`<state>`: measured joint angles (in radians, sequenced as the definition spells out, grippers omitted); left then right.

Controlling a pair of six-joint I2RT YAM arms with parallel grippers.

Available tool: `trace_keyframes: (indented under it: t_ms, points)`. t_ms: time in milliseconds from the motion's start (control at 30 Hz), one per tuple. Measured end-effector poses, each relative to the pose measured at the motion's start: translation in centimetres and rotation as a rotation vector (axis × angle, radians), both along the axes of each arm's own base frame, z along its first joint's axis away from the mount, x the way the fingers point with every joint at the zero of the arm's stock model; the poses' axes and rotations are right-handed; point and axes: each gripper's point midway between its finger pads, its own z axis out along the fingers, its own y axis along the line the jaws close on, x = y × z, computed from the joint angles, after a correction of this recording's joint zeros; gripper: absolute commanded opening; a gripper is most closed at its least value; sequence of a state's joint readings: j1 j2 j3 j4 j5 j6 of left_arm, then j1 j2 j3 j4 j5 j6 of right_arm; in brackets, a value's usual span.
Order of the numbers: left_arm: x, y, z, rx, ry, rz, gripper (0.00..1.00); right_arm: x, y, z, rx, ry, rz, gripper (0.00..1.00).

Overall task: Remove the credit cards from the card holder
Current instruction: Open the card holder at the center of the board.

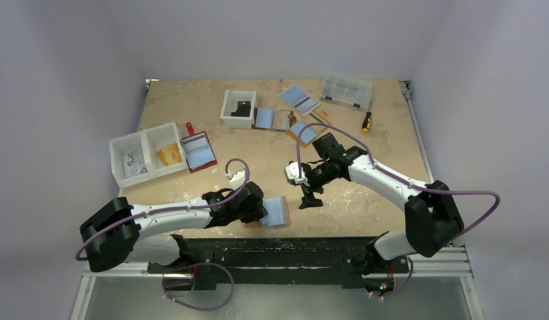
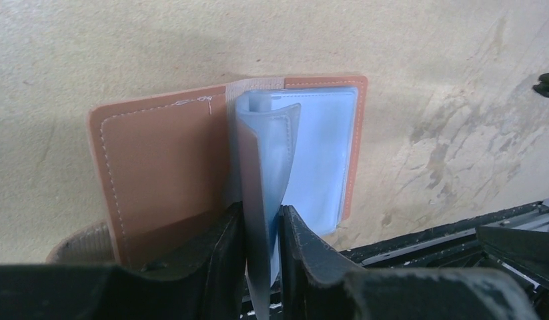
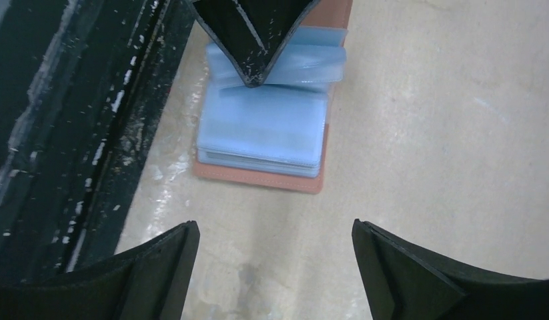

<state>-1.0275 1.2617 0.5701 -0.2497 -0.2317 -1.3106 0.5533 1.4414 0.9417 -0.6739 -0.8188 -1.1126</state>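
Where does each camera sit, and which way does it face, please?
Top external: above, behind the robot, facing down at the table; both arms show.
Left wrist: left arm, facing the card holder; left gripper part open around its sleeve.
Right wrist: right arm, facing down at it; right gripper open.
Shared: all show the card holder.

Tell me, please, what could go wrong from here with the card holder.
The left pincer is part open around a floppy plastic sleeve; pinching and pulling it may lift the whole card holder. The right pincer hangs open, pinning nothing. The holder lies beside the table's near edge and might slide off.
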Motion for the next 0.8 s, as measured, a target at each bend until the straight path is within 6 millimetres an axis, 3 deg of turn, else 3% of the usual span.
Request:
trace_keyframes:
  t_ms: [133, 433, 633, 800]
  points:
    - [-0.4, 0.7, -0.5, 0.025, 0.025, 0.014, 0.28, 0.3, 2.0, -0.4, 0.005, -0.094, 0.069, 0.80]
    - [-1.0, 1.9, -1.7, 0.084, 0.066, 0.019, 0.38, 0.0, 5.8, -2.6, -0.038, -0.170, 0.102, 0.39]
    - [-1.3, 2.3, -1.7, 0.090, 0.088, 0.023, 0.50, -0.5, 6.6, -4.1, -0.072, -0.187, 0.080, 0.25]
    - [-1.5, 3.1, -1.4, 0.089, 0.116, 0.045, 0.55, -1.4, 6.4, -5.5, -0.107, -0.207, 0.086, 0.20]
